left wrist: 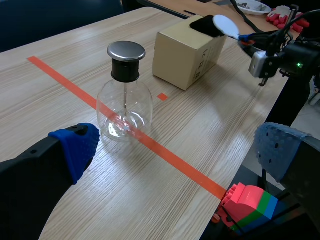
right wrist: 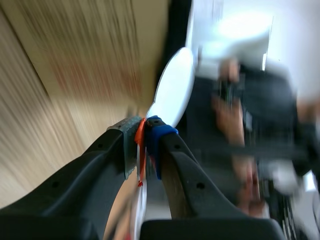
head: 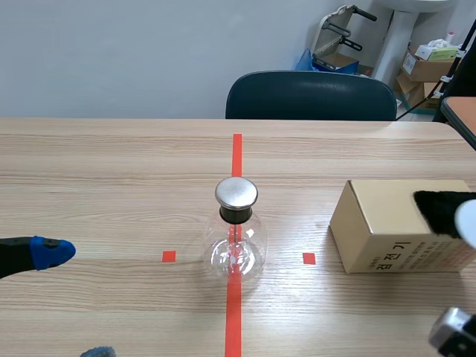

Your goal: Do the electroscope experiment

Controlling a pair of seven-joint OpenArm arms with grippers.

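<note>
**A:** Starting with the scene view, how do the arms sit?

**B:** The left arm is raised at its own side, with 1 blue fingertip point(head: 50, 253) well above the table point(head: 111, 171), well apart from the electroscope point(head: 236, 238). That glass flask, with its black neck and metal cap, stands upright on the orange-red tape line at mid-table. The right arm barely shows at the low corner. A white paddle point(head: 468, 222) hangs at a black cloth point(head: 439, 212) lying on top of a cardboard box point(head: 387, 227). Whether paddle and cloth touch, I cannot tell.

**A:** And the room?

**B:** A dark chair point(head: 311, 97) stands behind the table, before a pale wall. Cartons point(head: 428, 63) are stacked in the far corner.

**A:** The left wrist view?

**B:** The left gripper point(left wrist: 177, 150) is spread wide, with nothing between its 2 pads. The electroscope is ahead of it, nearer the blue-padded finger. Beyond stands the cardboard box, where the right arm holds the white paddle by the black cloth. Coloured toy blocks point(left wrist: 247, 205) sit beside the table's edge.

**A:** The right wrist view?

**B:** It is heavily blurred. The right gripper point(right wrist: 145, 137) is clamped on the white paddle's thin orange-red handle, with the blade ahead of the fingertips. Wood grain shows on 1 side, and the rest I cannot make out.
</note>
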